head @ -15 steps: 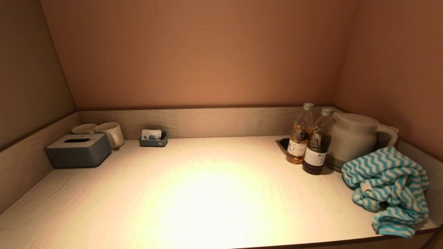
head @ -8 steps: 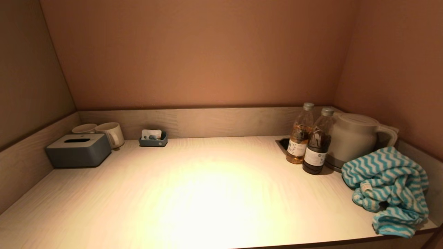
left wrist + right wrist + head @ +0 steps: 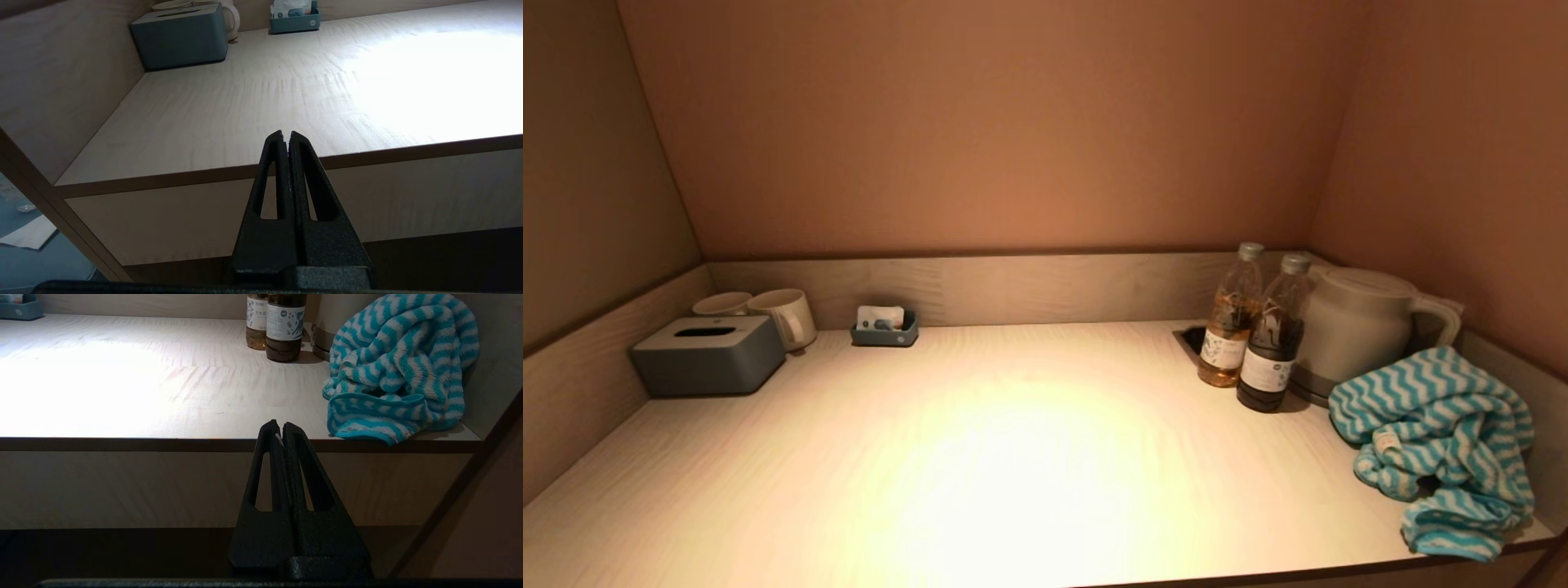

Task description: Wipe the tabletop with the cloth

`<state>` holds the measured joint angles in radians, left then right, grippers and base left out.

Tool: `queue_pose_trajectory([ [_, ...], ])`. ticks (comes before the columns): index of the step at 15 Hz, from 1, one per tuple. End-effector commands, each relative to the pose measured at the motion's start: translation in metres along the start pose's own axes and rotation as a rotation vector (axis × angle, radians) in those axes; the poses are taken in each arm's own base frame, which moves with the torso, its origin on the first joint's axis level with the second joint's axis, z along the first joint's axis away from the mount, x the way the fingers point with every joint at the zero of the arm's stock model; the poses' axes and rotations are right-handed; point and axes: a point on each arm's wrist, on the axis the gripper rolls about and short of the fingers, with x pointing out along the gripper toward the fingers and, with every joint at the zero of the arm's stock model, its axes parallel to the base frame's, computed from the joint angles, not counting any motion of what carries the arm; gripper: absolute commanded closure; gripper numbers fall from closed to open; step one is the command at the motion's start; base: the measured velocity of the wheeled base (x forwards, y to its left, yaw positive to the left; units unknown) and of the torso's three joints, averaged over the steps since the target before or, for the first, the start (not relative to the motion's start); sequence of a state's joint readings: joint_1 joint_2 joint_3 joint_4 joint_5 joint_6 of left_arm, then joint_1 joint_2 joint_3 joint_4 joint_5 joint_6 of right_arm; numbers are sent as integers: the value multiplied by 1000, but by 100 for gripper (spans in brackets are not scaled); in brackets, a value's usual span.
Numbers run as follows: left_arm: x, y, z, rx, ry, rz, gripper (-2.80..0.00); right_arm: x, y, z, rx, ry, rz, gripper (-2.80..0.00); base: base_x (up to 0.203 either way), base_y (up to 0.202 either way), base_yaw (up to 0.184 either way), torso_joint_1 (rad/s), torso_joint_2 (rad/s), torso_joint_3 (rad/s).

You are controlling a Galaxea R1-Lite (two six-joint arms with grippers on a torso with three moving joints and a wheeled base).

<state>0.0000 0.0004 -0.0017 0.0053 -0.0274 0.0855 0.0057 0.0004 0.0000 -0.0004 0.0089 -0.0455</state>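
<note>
Head view: we see neither arm; the cloth (image 3: 1437, 449) lies bunched on the tabletop (image 3: 1013, 441), rt end, just beside the kettle (image 3: 1356, 327).

Left wrist view: left gripper (image 3: 287, 134) pressed closed, empty, before the front edge; tissue box (image 3: 179, 36) far beyond it.

Right wrist view: right gripper (image 3: 280, 425) closed, empty; cloth near, ahead and to one side, apart; bottles (image 3: 282, 326) beyond.

Hotel-room refreshment nook — kettle (image 3: 1360, 322), two bottles (image 3: 1252, 331), mugs (image 3: 784, 317), tissue box (image 3: 709, 355), sachet tray (image 3: 885, 329)

Bottles (image 3: 1252, 327) beside cloth (image 3: 1437, 441)
</note>
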Motion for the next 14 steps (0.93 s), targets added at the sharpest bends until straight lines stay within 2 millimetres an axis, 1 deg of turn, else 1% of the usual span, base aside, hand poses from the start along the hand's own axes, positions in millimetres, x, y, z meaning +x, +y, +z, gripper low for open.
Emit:
queue_pose_trajectory([
  [1,0,0,0,0,-1,0,0,0,0,0,-1,-2,1,0,0,0,0,58,-109,-66],
  [4,0,0,0,0,-1,0,0,0,0,0,-2,-2,1,0,0,0,0,166,-386,-221],
  [10,0,0,0,0,-1,0,0,0,0,0,-1,-2,1,0,0,0,0,227,-516,-281],
  [14,0,0,0,0,-1,0,0,0,0,1,-1,-3,1,0,0,0,0,61,-119,-62],
])
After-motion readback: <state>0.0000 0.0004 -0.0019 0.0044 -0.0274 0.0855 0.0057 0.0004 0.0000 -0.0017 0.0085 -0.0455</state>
